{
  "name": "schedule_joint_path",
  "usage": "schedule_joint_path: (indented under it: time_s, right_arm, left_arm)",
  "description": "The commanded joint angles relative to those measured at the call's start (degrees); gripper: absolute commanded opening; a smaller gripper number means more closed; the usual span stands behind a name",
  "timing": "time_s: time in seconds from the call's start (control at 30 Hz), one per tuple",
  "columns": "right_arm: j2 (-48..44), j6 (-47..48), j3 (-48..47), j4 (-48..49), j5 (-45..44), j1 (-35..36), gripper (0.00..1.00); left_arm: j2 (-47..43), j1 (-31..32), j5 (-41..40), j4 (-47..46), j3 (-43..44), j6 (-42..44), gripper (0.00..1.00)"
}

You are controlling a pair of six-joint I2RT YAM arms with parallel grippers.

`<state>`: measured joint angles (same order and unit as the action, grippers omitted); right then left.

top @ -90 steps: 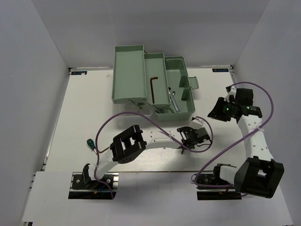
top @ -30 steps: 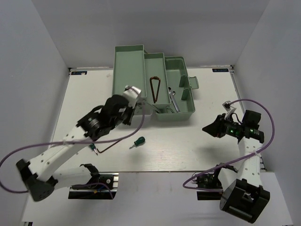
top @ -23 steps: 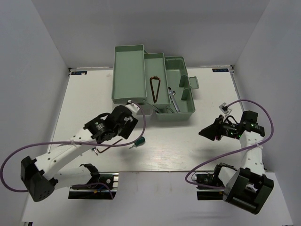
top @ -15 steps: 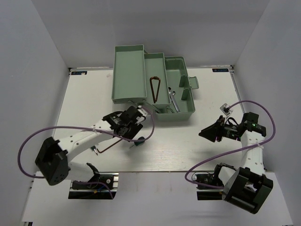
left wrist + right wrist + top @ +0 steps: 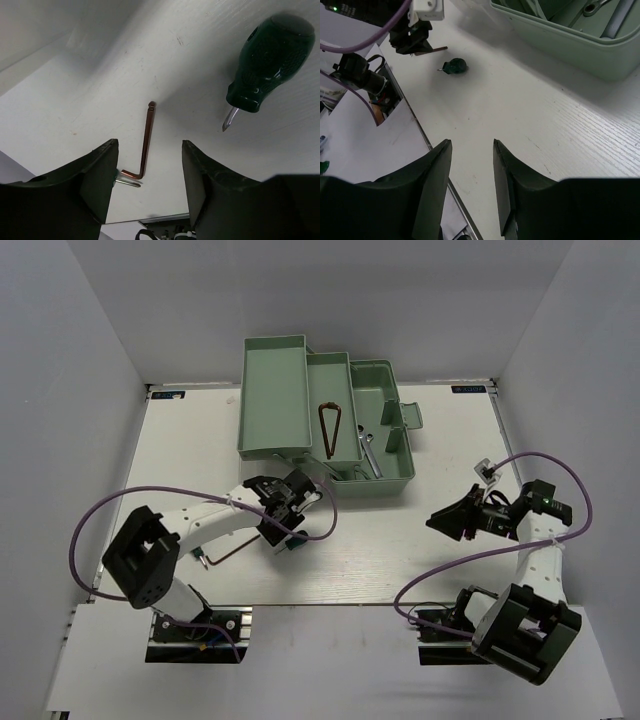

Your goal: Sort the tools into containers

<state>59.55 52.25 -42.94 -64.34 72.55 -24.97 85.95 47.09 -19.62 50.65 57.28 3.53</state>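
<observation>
The left tool (image 5: 149,150) hangs low over the white surface (image 5: 400,560), a little in front of the open mint-green toolbox (image 5: 272,390). Its two dark fingers (image 5: 97,185) are spread apart and grip nothing. Between them, down on the surface, lies a reddish-brown hex key (image 5: 146,140), its long leg running away from the wrist camera. The short leg bends off near the left finger, where a small silver bit pokes out (I cannot make out what it belongs to). A stubby green-handled screwdriver (image 5: 270,55) lies just outside the right finger with its tip pointing back toward the tool, apart from the hex key.

Over at the right side, the right tool (image 5: 471,145) is held above the surface, well apart from the toolbox. It is released too, with nothing between its fingers. Its camera looks across at the screwdriver and the left arm.

In the toolbox, the middle tray holds two more hex keys (image 5: 330,427) leaning into a V. The silver wrenches (image 5: 368,453) lie in the deep compartment on the right.
</observation>
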Motion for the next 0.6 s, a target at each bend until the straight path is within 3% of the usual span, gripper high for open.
schedule_joint_path:
  time_s: [0.0, 0.1, 0.17, 0.27, 0.3, 0.4, 0.43, 0.53, 0.57]
  right_arm:
    - [0.83, 4.44, -2.59, -4.47, 3.21, -0.87, 0.45]
    - [1.88, 6.28, -3.11, -5.88, 3.64, -1.66, 0.45]
    - [2.50, 7.95, -3.38, -7.99, 4.00, -2.18, 0.45]
    - [3.29, 8.92, -3.64, -9.14, 4.52, -2.80, 0.45]
    - [3.47, 9.18, -3.91, -9.23, 4.70, -3.06, 0.45]
    - [4.17, 10.06, -4.08, -10.28, 4.88, -3.50, 0.45]
    - [4.61, 10.24, -4.08, -10.81, 5.31, -3.59, 0.45]
    - [5.57, 11.82, -4.61, -12.56, 6.01, -4.29, 0.45]
    - [5.75, 13.30, -5.05, -13.79, 6.02, -4.38, 0.45]
  left_arm:
    - [2.02, 0.28, -0.14, 0.76, 2.57, 1.30, 0.63]
    - [-0.86, 0.81, 0.54, -3.42, 2.58, 1.83, 0.61]
    - [-10.38, 0.81, -0.59, -7.83, -0.93, 1.83, 0.61]
    - [-26.67, -0.16, -9.35, -16.01, -6.64, -6.93, 0.71]
    - [-30.02, -0.16, -13.30, -15.68, -8.22, -16.35, 0.76]
    - [-35.14, -0.16, -21.59, -6.67, -6.41, -32.73, 0.80]
    - [-33.93, -0.16, -22.21, 3.56, -5.60, -45.50, 0.80]
    - [-28.67, -0.16, -22.75, 18.54, -4.28, -60.52, 0.82]
    - [-26.21, -0.16, -21.35, 19.73, -4.28, -66.84, 0.84]
